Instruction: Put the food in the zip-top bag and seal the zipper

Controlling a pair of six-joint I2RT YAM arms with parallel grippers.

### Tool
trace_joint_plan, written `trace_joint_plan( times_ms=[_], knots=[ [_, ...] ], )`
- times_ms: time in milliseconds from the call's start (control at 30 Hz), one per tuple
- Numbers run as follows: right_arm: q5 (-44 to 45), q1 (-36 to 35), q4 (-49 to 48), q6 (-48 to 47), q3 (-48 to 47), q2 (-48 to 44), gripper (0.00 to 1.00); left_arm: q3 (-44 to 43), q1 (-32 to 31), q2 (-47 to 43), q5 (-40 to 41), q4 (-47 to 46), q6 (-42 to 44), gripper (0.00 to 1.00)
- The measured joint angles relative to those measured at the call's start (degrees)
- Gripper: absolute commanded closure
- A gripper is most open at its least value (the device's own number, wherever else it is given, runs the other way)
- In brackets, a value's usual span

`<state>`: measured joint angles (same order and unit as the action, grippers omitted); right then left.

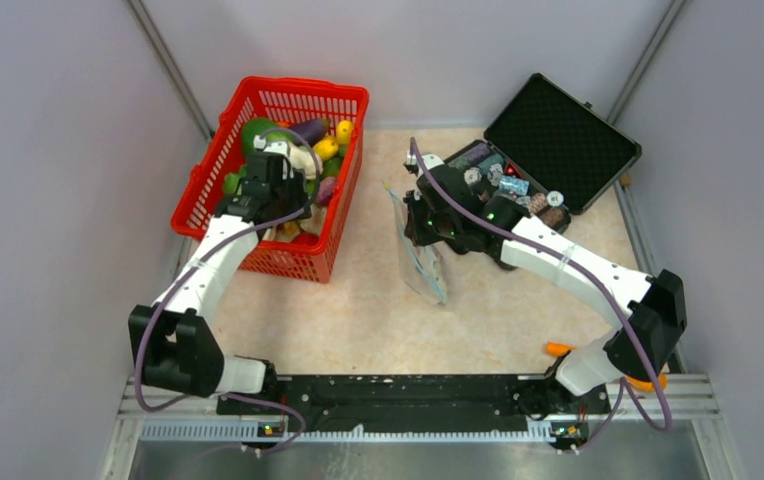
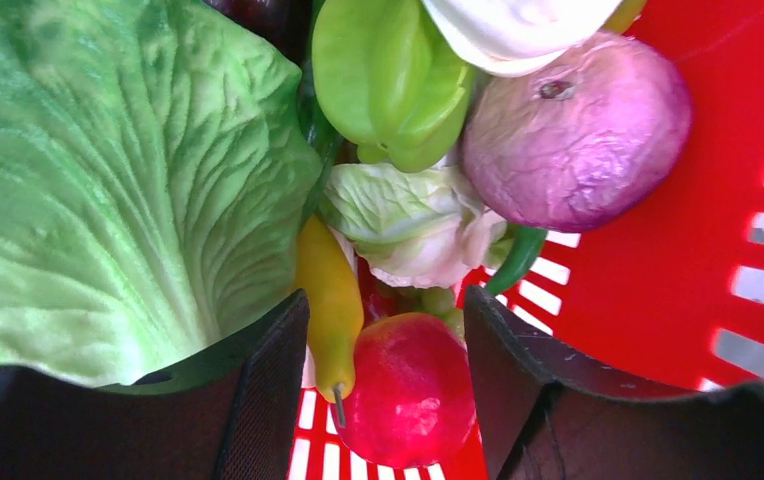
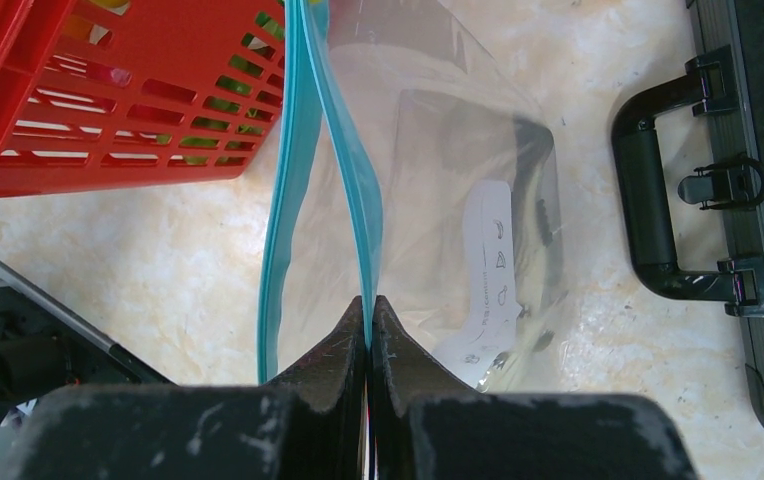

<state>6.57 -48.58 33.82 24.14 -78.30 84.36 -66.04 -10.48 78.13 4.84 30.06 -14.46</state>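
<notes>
My left gripper (image 2: 386, 345) is open, down inside the red mesh basket (image 1: 258, 108), with its jaws on either side of a red round fruit (image 2: 413, 395) and a yellow pepper (image 2: 330, 305). A large leafy cabbage (image 2: 108, 190), a green pepper (image 2: 388, 75), a purple onion (image 2: 578, 130) and a small lettuce (image 2: 408, 220) lie around them. My right gripper (image 3: 370, 303) is shut on one lip of the zipper (image 3: 356, 190) of the zip-top bag (image 3: 458, 200), holding the mouth open; the other lip (image 3: 280, 220) hangs apart. The bag (image 1: 420, 250) hangs from my right gripper over mid-table with its white label (image 3: 491, 270) showing.
An open black case (image 1: 558, 140) with small trinkets sits at the back right; its handle (image 3: 648, 210) is close to the bag. An orange tool (image 1: 558, 349) lies near the right arm's base. The basket's side (image 3: 108, 110) is just left of the bag mouth.
</notes>
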Motion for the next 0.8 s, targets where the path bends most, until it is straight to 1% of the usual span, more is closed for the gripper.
trace_joint_plan(
  times_ms=[33,67,100,133,167,200,233,333,467,533,567,667,733,767,800],
  knots=[
    [0.00,0.00,0.00,0.00,0.00,0.00,1.00,-0.20,0.00,0.59,0.33,0.39,0.04,0.41],
    [-0.04,0.00,0.00,0.00,0.00,0.00,1.00,-0.24,0.00,1.16,0.81,0.55,0.11,0.43],
    [-0.07,0.00,0.00,0.00,0.00,0.00,1.00,-0.24,0.00,1.60,1.18,0.74,0.11,0.48],
    [-0.07,0.00,0.00,0.02,0.00,0.00,1.00,-0.24,0.00,1.99,1.70,0.92,0.15,0.50],
    [-0.11,0.00,0.00,0.02,0.00,0.00,1.00,-0.22,0.02,2.23,2.14,1.01,0.24,0.49],
    [-0.20,0.00,0.00,0.02,0.02,0.00,1.00,-0.22,0.04,2.36,2.45,1.01,0.31,0.46],
    [-0.22,0.00,0.00,0.04,0.02,-0.02,1.00,-0.20,0.07,2.38,2.82,0.96,0.48,0.46],
    [-0.26,0.00,0.02,0.07,0.07,-0.15,1.00,-0.20,0.11,2.38,3.67,0.33,0.72,0.58],
    [-0.46,0.00,0.02,0.13,0.07,-0.50,1.00,-0.28,0.24,2.93,4.28,0.22,0.98,0.62],
    [-0.52,0.00,0.02,0.13,0.09,-0.66,1.00,-0.31,0.26,3.58,4.52,0.68,1.07,0.76],
    [-0.57,0.00,-0.02,0.13,0.17,-0.74,1.00,-0.31,0.26,3.91,4.61,1.01,1.18,0.81],
    [-0.66,0.00,0.00,0.15,0.28,-0.79,1.00,-0.31,0.28,4.15,4.68,1.79,1.20,0.87],
    [-0.68,0.00,-0.02,0.15,0.28,-0.79,1.00,-0.31,0.31,4.15,4.68,1.79,1.29,0.97],
    [-0.70,0.00,-0.04,0.15,0.28,-0.79,1.00,-0.26,0.31,4.15,4.72,1.79,1.22,1.00],
    [-0.70,0.00,-0.02,0.15,0.28,-0.79,1.00,-0.17,0.31,4.13,4.92,1.77,1.16,1.00]
  ],
)
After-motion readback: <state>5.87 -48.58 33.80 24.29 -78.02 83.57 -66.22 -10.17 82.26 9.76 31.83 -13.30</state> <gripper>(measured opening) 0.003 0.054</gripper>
